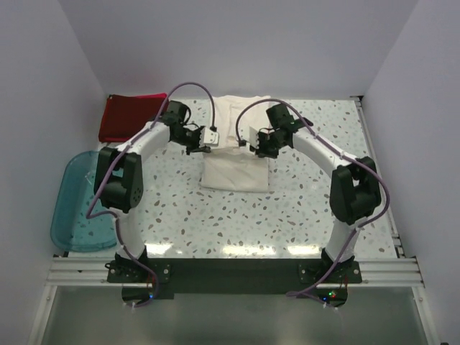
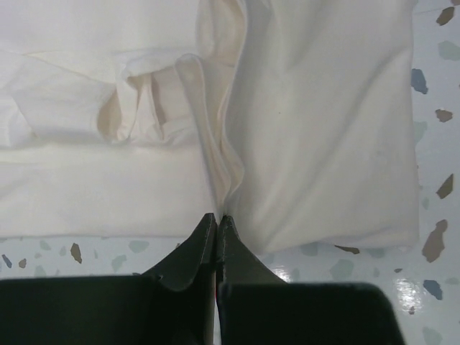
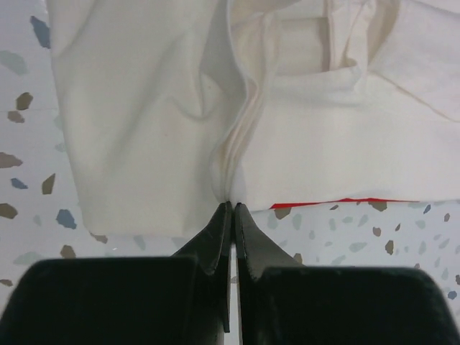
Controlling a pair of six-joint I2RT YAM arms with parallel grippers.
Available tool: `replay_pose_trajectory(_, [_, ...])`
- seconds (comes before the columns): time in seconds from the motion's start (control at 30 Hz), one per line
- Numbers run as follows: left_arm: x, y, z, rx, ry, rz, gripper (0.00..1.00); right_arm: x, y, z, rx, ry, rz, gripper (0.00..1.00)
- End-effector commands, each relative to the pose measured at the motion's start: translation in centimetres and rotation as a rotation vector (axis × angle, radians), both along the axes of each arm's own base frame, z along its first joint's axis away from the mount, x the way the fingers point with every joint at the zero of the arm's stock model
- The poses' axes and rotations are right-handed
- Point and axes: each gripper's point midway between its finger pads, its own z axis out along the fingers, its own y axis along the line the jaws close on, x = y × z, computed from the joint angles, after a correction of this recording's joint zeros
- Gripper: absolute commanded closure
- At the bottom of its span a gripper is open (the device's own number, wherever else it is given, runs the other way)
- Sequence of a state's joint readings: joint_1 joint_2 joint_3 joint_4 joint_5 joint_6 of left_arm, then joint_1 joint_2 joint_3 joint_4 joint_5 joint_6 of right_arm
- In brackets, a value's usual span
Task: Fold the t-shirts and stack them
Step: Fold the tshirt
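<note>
The left gripper (image 2: 217,218) has its two dark fingers pressed together, pinching a gathered crease at the edge of the cream-white t-shirt (image 2: 323,144). In the left wrist view, the cloth pulls to a point right at the fingertips, at lower centre of the frame. The right gripper (image 3: 231,207) is also closed, nipping the same edge a short way along, where folds converge on its tips at lower centre of the right wrist view. A thin red strip (image 3: 338,201) peeks from under the cloth just right of those tips.

From the top camera, the shirt lies at the centre of the frame on the speckled table (image 1: 287,208). A folded rectangular part shows below the grippers and a looser, wrinkled part above them. The two arms arch in from lower left and lower right, grippers facing each other across the shirt. A dark red t-shirt (image 1: 129,117) lies flat at upper left, well apart. A translucent teal tub (image 1: 79,205) sits at the left edge, below the red shirt.
</note>
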State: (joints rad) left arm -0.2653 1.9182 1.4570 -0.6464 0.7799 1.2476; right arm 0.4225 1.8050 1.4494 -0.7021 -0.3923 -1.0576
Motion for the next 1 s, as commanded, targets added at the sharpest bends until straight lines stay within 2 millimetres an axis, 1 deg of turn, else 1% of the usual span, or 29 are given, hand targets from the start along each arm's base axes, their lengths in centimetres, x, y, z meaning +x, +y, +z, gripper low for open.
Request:
replay_pose_trajectory(0.0, [2.5, -0.2, 0.7, -0.023, -0.039, -0.037, 1.00, 3.2, 0.5, 1.2, 0.031, -0.052, 0.014, 1.00])
replay_pose_trajectory(0.03, [3.1, -0.2, 0.6, -0.020, -0.045, -0.036, 1.00, 3.7, 0.5, 1.1, 0.029, -0.051, 0.011, 1.00])
replay_pose_trajectory(0.07, [4.1, -0.1, 1.2, -0.024, -0.065, -0.031, 1.00, 4.8, 0.5, 0.9, 0.027, -0.053, 0.002, 1.00])
replay_pose_trajectory(0.1, [4.6, -0.1, 0.3, -0.018, -0.057, -0.032, 1.00, 5.2, 0.5, 0.8, 0.022, -0.054, -0.001, 1.00])
replay_pose_trajectory(0.13, [5.2, 0.0, 0.2, -0.014, -0.072, -0.033, 1.00, 5.6, 0.5, 0.6, 0.021, -0.053, -0.003, 1.00])
replay_pose_trajectory(0.17, [6.3, 0.2, 0.8, -0.015, -0.103, -0.026, 1.00, 6.3, 0.5, 0.4, 0.021, -0.056, -0.009, 1.00])
replay_pose_trajectory(0.2, [6.9, 0.3, 0.0, -0.007, -0.101, -0.022, 1.00, 6.7, 0.5, 0.3, 0.020, -0.057, -0.012, 1.00])
replay_pose_trajectory(0.27, [8.3, 0.3, -0.1, -0.007, -0.117, -0.013, 1.00, 7.6, 0.6, -0.1, 0.018, -0.058, -0.020, 1.00])
replay_pose_trajectory(0.37, [9.6, 0.1, -0.4, -0.007, -0.128, -0.015, 1.00, 8.5, 0.6, -0.3, 0.013, -0.062, -0.034, 1.00])
replay_pose_trajectory(0.4, [9.8, 0.0, -0.5, -0.007, -0.133, -0.020, 1.00, 8.8, 0.5, -0.8, 0.007, -0.056, -0.037, 1.00])
replay_pose_trajectory(0.5, [10.7, -0.1, -1.0, -0.008, -0.145, -0.016, 1.00, 9.9, 0.3, -1.4, 0.000, -0.066, -0.064, 1.00])
replay_pose_trajectory(0.57, [11.2, 0.0, -1.5, 0.002, -0.158, -0.011, 1.00, 10.7, 0.0, -1.3, -0.008, -0.083, -0.085, 1.00])
replay_pose_trajectory(0.8, [13.3, 0.1, -2.6, 0.008, -0.202, 0.031, 1.00, 12.3, -0.6, -2.5, -0.030, -0.103, -0.124, 1.00])
replay_pose_trajectory(0.87, [14.2, 0.2, -2.8, 0.014, -0.229, 0.050, 0.93, 12.7, -1.0, -3.4, -0.056, -0.101, -0.139, 1.00])
replay_pose_trajectory(0.9, [14.9, 0.2, -2.6, 0.002, -0.243, 0.077, 0.88, 12.9, -1.1, -3.7, -0.064, -0.103, -0.147, 1.00])
replay_pose_trajectory(0.93, [15.3, 0.2, -2.8, 0.006, -0.241, 0.096, 0.78, 13.2, -1.2, -4.0, -0.071, -0.102, -0.159, 1.00])
replay_pose_trajectory(0.97, [15.7, 0.3, -2.6, -0.002, -0.234, 0.119, 0.72, 13.4, -1.4, -4.2, -0.078, -0.100, -0.178, 1.00])
